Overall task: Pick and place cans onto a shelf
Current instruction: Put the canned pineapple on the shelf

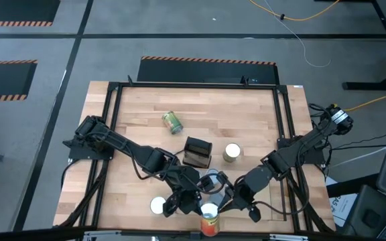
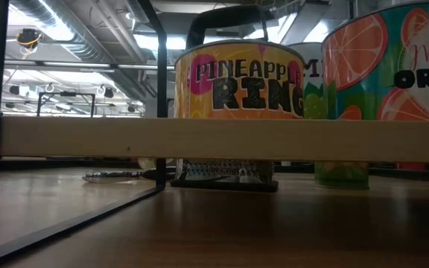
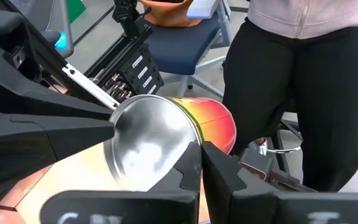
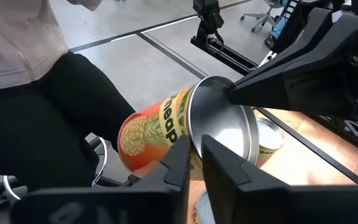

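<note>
Both grippers are shut on one can with a pineapple label [image 3: 215, 121], also in the right wrist view [image 4: 146, 134] and the high view [image 1: 209, 225] at the table's near edge. It is tilted, silver end toward the arms. My left gripper [image 3: 202, 158] and my right gripper [image 4: 196, 155] are at opposite sides of that end, also in the high view [image 1: 197, 209] [image 1: 221, 209]. In the low view, cans with pineapple [image 2: 237, 78] and orange [image 2: 393, 67] labels stand on the shelf's plank [image 2: 88, 139]. My left gripper pinches the rim of the can's silver end [image 3: 194, 134], one finger inside the open can and one on the labelled side wall. The can's body points away beyond the fingers, toward the near edge. It is held clear of the table. My right gripper pinches the same silver end's rim [image 4: 191, 132] on the opposite side, one finger inside the open can and one on the labelled wall. The can tilts away from the fingers, label end toward the near edge.
A green can [image 1: 172, 122] lies on its side at the far middle. A gold-topped can [image 1: 232, 152], a white-topped can [image 1: 157, 205] and a black box [image 1: 197, 152] stand nearby. A person [image 3: 291, 93] stands just beyond the near edge.
</note>
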Robot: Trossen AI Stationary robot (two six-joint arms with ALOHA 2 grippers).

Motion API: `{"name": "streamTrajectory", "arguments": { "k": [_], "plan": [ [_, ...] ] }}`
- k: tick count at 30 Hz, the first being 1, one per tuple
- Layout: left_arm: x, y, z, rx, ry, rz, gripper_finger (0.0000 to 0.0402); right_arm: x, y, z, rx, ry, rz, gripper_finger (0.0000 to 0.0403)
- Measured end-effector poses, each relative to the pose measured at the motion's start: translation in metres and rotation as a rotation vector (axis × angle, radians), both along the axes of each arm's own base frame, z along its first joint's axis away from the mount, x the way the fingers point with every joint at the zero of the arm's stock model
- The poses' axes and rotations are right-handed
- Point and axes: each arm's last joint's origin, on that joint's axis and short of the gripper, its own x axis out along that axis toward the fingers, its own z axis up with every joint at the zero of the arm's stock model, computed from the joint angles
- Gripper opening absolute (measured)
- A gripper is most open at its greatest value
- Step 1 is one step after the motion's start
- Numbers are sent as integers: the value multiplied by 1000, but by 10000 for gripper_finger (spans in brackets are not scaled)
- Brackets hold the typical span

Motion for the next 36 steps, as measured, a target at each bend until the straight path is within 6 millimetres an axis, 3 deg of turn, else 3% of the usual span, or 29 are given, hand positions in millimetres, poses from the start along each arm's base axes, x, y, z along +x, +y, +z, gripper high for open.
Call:
{"name": "streamTrajectory", "arguments": {
  "k": [5,13,36],
  "plan": [
    [0,0,0,1,0,1,0,0,0,0,0,-1,2,6],
    [0,0,0,1,0,1,0,0,0,0,0,0,0,19],
    [0,4,-3,26,22,28,0,3,-7,-2,-13,24,-22,1]
  ]
}}
